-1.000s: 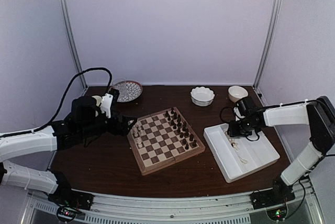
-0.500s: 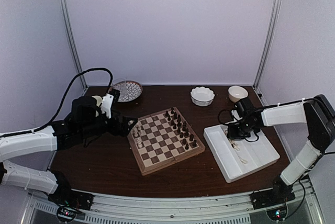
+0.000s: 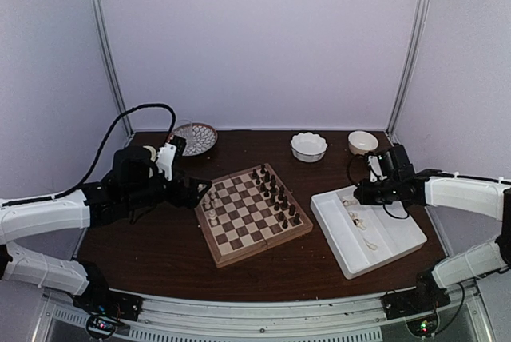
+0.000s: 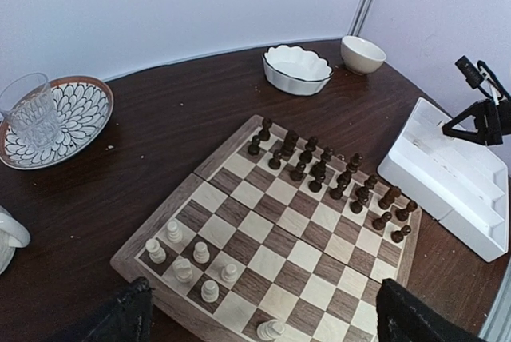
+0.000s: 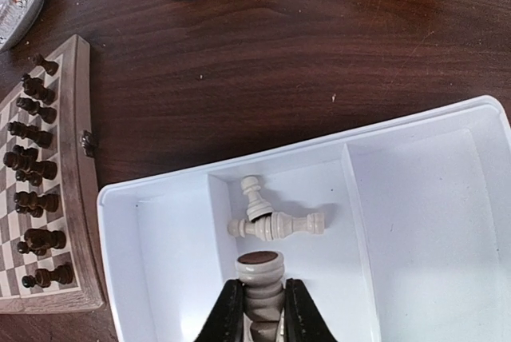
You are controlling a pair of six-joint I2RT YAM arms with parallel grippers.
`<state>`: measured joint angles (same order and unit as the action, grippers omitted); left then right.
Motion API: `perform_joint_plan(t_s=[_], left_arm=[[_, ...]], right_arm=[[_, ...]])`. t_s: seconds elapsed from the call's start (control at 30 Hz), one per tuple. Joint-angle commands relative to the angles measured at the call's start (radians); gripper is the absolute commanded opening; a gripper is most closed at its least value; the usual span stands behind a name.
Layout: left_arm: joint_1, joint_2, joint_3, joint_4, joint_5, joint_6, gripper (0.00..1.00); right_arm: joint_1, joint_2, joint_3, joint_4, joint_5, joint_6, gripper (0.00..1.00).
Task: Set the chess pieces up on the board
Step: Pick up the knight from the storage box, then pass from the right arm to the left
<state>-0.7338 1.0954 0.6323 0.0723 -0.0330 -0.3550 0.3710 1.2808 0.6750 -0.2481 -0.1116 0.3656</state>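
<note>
Chess pieces are the matter here, and the nearest one is the tiny cream-white turned figure [image 5: 259, 274] that the right gripper [image 5: 261, 302] is pinching. Its 2 black fingers [image 5: 227, 314] are pressing on the sides of the figure. The round brown base is facing up toward the wrist camera, so the long axis seems to be running across the fingers.

Below it, the white rectangular plastic tray [image 5: 415, 214] is lying, and in its middle compartment 2 more cream-white figures [image 5: 275, 224] are resting, a short one touching a longer one on its side.

Further out, to the left of this gripper, the square wooden chessboard with light and dark brown checks [image 3: 239, 230] is waiting. The tiny dark brown pieces [image 3: 275, 198] are filling the side nearer the tray. The cream-white figures already placed [image 4: 184, 258] are standing on the far side, just before the left gripper [image 3: 196, 192], which is spread wide and holding nothing.

I am judging that the right arm, though carrying the figure, is the farther one from the cream-white side. It is needing to pass over the dark rows and to turn the base downward.
</note>
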Motion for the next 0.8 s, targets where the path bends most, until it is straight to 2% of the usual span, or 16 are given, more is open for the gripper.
perform_joint_plan(t_s=[0.0, 0.17, 0.3, 0.37, 0.53, 0.67, 0.77], left_arm=[[0.005, 0.017, 0.028, 0.007, -0.033, 0.032, 0.98], [0.005, -0.005, 0.027, -0.006, -0.043, 0.030, 0.98], [0.005, -0.020, -0.008, 0.000, -0.169, 0.009, 0.98], [0.006, -0.021, -0.018, 0.027, -0.118, 0.042, 0.98], [0.004, -0.030, -0.044, 0.118, 0.128, 0.099, 0.98], [-0.009, -0.054, -0.101, 0.230, 0.176, 0.150, 0.96], [-0.058, -0.062, -0.158, 0.348, 0.209, 0.267, 0.93]], right_arm=[[0.007, -0.047, -0.040, 0.074, -0.033, 0.019, 0.14], [0.011, -0.072, -0.084, 0.225, -0.265, 0.033, 0.14], [0.043, -0.072, -0.099, 0.300, -0.339, 0.031, 0.14], [0.068, -0.074, -0.101, 0.331, -0.364, 0.028, 0.14], [0.176, -0.095, -0.088, 0.361, -0.384, -0.021, 0.14], [0.267, -0.103, -0.077, 0.378, -0.396, -0.055, 0.13], [0.317, -0.087, -0.061, 0.385, -0.431, -0.072, 0.14]])
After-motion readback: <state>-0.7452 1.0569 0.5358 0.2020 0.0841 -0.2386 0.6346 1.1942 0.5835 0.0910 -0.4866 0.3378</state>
